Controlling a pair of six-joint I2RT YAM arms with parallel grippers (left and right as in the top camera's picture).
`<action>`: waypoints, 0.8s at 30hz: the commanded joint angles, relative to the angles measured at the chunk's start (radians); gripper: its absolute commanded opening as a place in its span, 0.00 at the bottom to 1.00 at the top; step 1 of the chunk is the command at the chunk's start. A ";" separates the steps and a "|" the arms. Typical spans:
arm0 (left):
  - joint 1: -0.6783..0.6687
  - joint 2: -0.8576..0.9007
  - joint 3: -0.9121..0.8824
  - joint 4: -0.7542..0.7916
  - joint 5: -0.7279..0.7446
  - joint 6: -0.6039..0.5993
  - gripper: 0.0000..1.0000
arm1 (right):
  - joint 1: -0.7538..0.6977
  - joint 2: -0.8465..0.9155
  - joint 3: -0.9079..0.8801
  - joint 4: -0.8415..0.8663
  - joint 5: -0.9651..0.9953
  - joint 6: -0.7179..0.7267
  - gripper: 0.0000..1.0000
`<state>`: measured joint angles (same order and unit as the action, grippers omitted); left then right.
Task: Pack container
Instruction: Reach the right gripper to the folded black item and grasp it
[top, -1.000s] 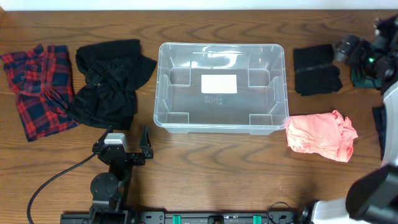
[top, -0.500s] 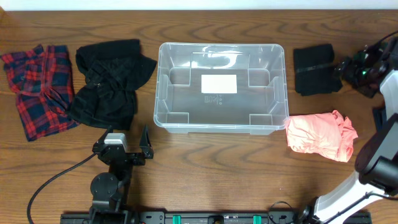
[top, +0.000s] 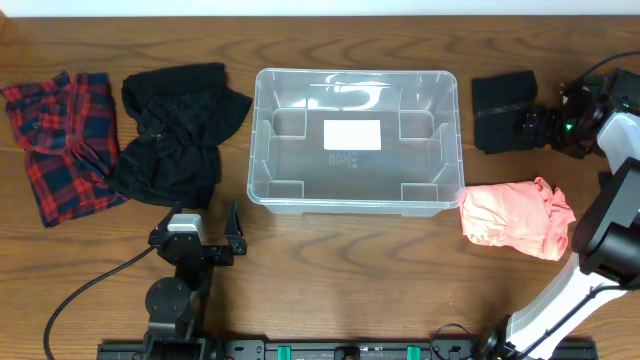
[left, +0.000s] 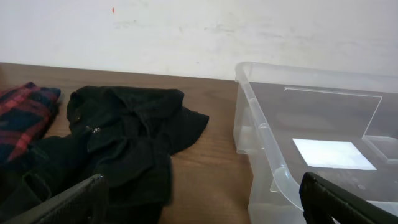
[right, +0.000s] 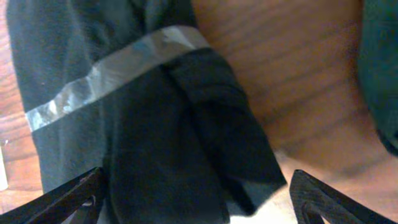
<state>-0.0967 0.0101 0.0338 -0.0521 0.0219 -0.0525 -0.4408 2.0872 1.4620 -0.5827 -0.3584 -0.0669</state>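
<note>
- Step in hand, as I judge it: reaching for the first item, since the large clear rectangular plastic container (top: 355, 72) holds nothing but the white label (top: 352, 134) on its base.
- The right gripper (right: 196, 186) hangs with its jaws spread wide over the black folded cloth with a grey band (right: 155, 124). The cloth's near edge lies between the two fingers and runs away ahead of them, with bare wooden table (right: 280, 62) ahead and to one side.
- From those jaws the container lies well apart, beyond the far side of the black cloth. A crumpled pink cloth (top: 515, 218) lies off to their side, just beside the container's corner.
- The left gripper (left: 200, 186) is likewise spread wide and holds nothing. The container's wall is just ahead and to the right of its jaws, a crumpled black garment (left: 124, 137) ahead and to the left, and a red plaid cloth (left: 22, 118) further left.
- The next move calls for lowering the right jaws until the fingers straddle the folded layers, closing on the whole thickness, then lifting and carrying it over the rim.
- One risk, I'd guess, is pinching only the top layer, so that the fold opens.
</note>
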 joint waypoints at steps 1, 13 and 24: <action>-0.005 -0.005 -0.030 -0.019 -0.015 -0.002 0.98 | 0.004 0.023 0.019 0.020 -0.042 -0.040 0.92; -0.005 -0.005 -0.030 -0.019 -0.015 -0.002 0.98 | 0.024 0.084 0.019 0.065 -0.042 -0.039 0.83; -0.005 -0.005 -0.030 -0.019 -0.015 -0.002 0.98 | 0.025 0.091 0.019 0.075 -0.084 -0.004 0.08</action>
<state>-0.0967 0.0101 0.0338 -0.0521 0.0219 -0.0525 -0.4259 2.1464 1.4734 -0.5030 -0.4442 -0.0853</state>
